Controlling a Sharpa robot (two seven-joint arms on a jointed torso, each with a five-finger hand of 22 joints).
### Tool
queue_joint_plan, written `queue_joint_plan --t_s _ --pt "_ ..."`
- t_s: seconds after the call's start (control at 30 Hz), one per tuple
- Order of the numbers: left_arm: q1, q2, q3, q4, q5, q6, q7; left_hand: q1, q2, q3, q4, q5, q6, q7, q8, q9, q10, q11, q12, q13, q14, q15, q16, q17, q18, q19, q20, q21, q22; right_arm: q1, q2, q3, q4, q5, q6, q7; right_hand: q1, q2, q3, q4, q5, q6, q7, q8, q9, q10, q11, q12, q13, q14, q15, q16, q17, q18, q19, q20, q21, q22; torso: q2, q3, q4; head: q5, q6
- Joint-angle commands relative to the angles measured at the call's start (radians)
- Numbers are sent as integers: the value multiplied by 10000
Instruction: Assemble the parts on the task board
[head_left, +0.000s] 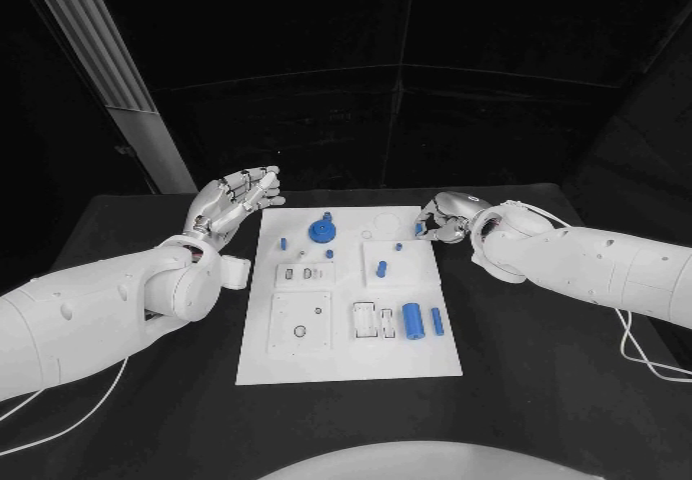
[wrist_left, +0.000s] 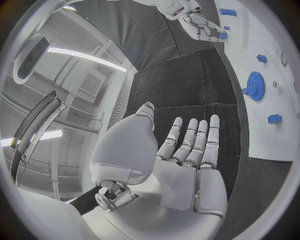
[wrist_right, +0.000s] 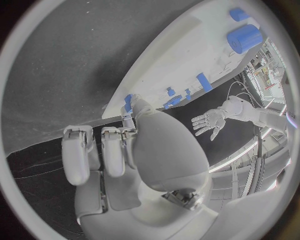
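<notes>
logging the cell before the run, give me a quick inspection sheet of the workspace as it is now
surface: black table, bare around the board
job's things: white task board in the middle; blue gear standing near its far end; blue cylinder lying nearer the robot
clutter: nothing seen
hands: left hand fingers spread, holding nothing; right hand at the board's far right corner, fingers around a small blue part
cables: white cable along the right arm
surroundings: dark room
</notes>
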Motion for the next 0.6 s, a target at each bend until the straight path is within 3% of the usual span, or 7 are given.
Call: queue_joint_plan --t_s 0.03,0.27,0.6 --pt "14 2 8 22 -24 115 2380 -28 89 -53 -16 58 -51 1317 44 -17 -52 -15 7 0 -88 8 -4 15 2 -84 -1 7 -14 7 21 1 7 -75 -41 -34 33 118 29 15 -44 168 -14 84 26 1042 -55 25 2630 1022 -73 25 2633 -74 1070 -84 32 2635 2 1 -3 5 -4" --pt "14 -5 8 28 -24 110 2382 -28 89 -53 -16 58 -51 1317 44 -17 -52 -15 7 0 -88 8 -4 15 2 -84 -1 7 -14 5 23 2 35 -113 -436 15 199 277 148 -84 21 735 -39 250 90 1042 -75 25 2630 1022 -80 25 2633 -74 1070 -101 32 2635 2 1 2 30 -16" --pt "14 -18 8 32 -24 106 2379 -28 89 -53 -16 58 -51 1317 45 -17 -52 -15 7 0 -88 8 -4 15 2 -84 -1 7 -14 5 -30 4 230 249 -1742 494 316 332 215 -192 52 1061 -17 302 110 1042 -63 25 2630 1022 -73 25 2633 -74 1070 -101 32 2635 -8 1 -3 133 5"
